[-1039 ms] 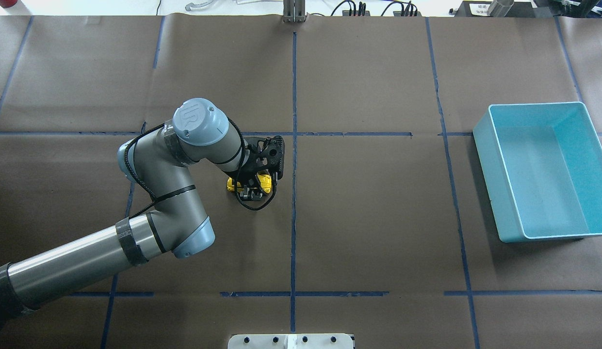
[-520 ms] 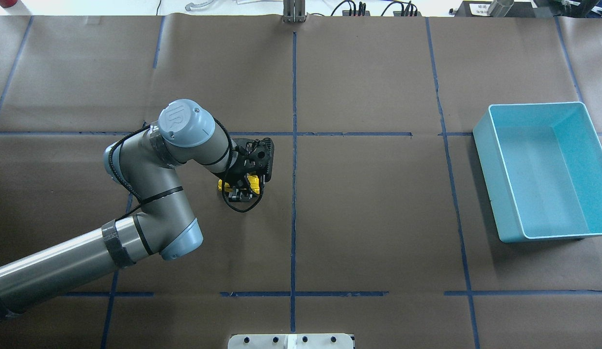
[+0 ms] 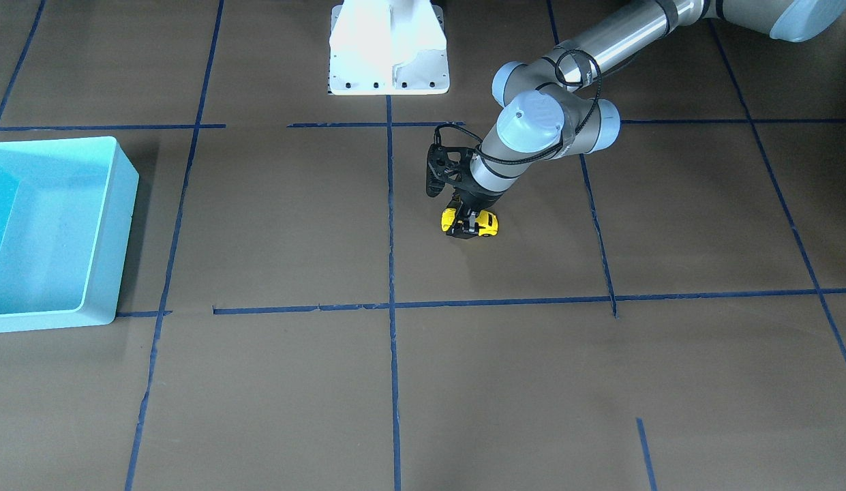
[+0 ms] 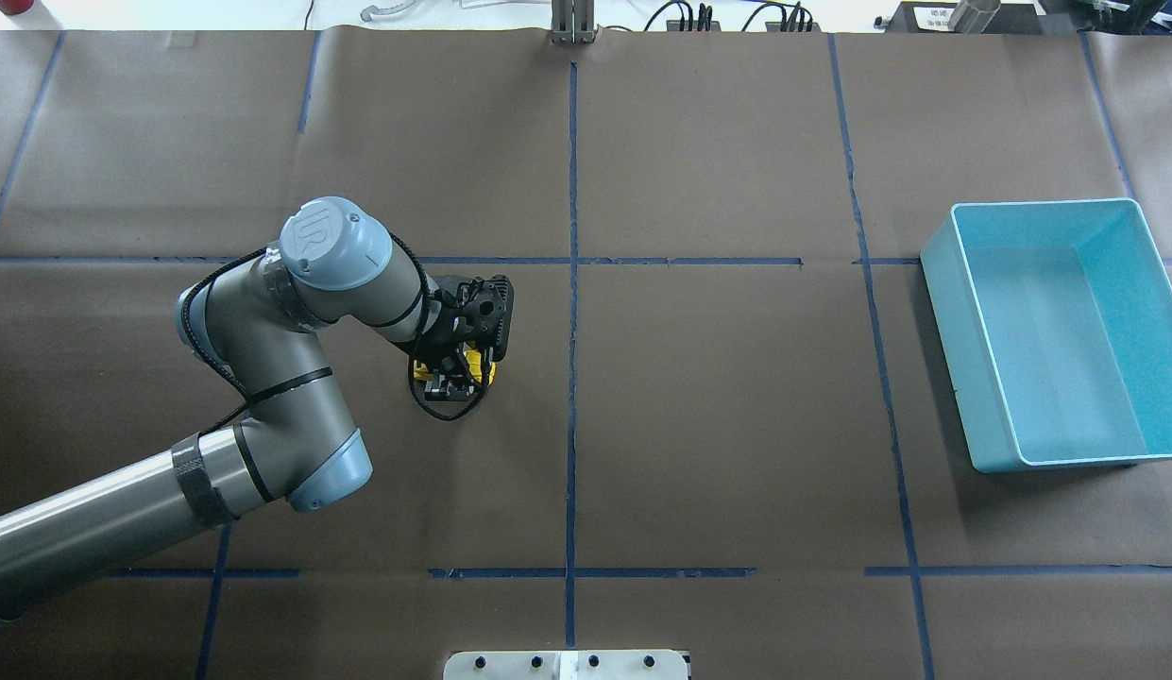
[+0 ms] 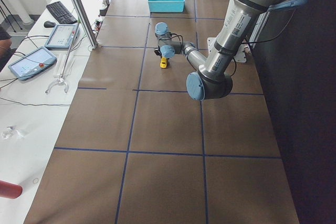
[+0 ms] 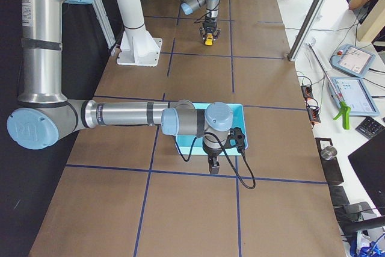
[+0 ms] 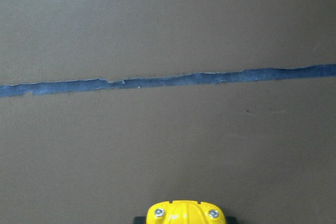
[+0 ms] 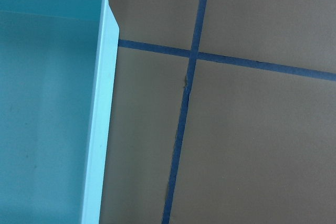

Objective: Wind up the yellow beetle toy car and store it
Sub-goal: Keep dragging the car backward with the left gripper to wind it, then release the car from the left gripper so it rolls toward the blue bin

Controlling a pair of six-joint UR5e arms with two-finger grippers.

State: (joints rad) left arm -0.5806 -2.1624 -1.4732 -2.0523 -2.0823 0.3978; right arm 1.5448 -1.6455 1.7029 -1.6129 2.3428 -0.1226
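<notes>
Where the yellow beetle toy car (image 3: 489, 222) (image 4: 479, 364) sits: on the table (image 4: 718, 397), left of the centre tape line in the overhead view, well apart from the light blue bin (image 4: 946, 354).
Left hand (image 3: 467, 230) (image 4: 449, 382): points down over the car, its black fingers clamped on the car's two sides; yellow shows on either side of them.
Left wrist view: the car's rounded yellow end (image 7: 185, 213), with two small silvery spots, lies at the bottom edge; a blue tape line (image 7: 168, 81) crosses the table ahead of it.
Right hand (image 6: 212, 167): seen only in the exterior right view, hanging just beside the bin's near wall; whether its fingers are apart or together cannot be told.
Right wrist view: the bin's corner and rim (image 8: 102, 103) at left, crossed tape lines beside it.
Bin's place: on the table at the robot's right end, open side up.
</notes>
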